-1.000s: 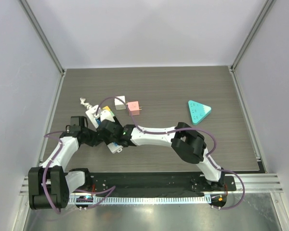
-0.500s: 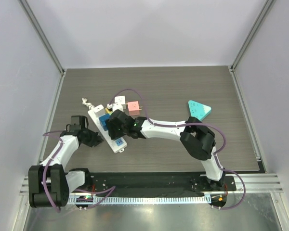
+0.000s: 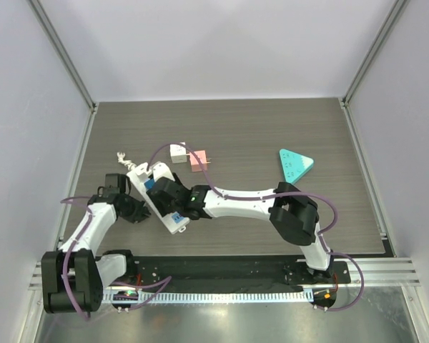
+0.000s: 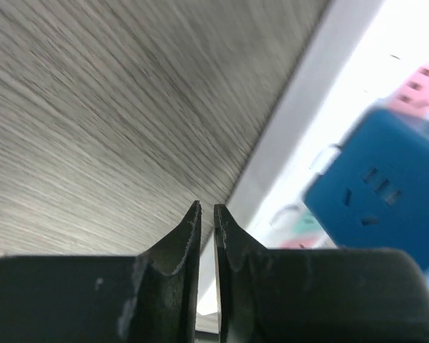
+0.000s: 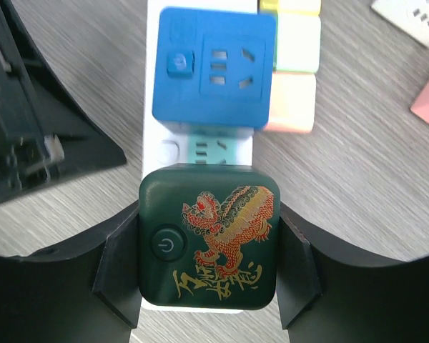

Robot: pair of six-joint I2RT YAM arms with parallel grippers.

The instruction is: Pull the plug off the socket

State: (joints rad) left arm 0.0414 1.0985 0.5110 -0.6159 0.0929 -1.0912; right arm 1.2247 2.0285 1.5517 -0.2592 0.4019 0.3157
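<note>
The plug (image 5: pixel 207 214) is a glossy dark-green cube with rounded corners. It is printed with a red-and-gold dragon, has a round power-symbol button at its left, and carries gold characters underneath that are too stylised to read. It sits at the lower centre of the right wrist view, over the end of the white plastic socket strip (image 5: pixel 151 86), whose casing shows above and below it.

The right tool (image 5: pixel 207 261) clamps the plug, with matte black fingers (image 5: pixel 118 264) pressed to both of its sides. Just above on the strip is a blue adapter cube (image 5: pixel 214 68) with moulded slots, and pale yellow and pink blocks (image 5: pixel 294 71) lie beside it.

In the left wrist view, the left tool (image 4: pixel 206 211) is nearly closed to a thin slit and holds nothing. It is low over the grey wood-grain tabletop (image 3: pixel 272 128) beside the strip's edge. A teal triangular socket (image 3: pixel 296 165) lies well apart at centre right.
</note>
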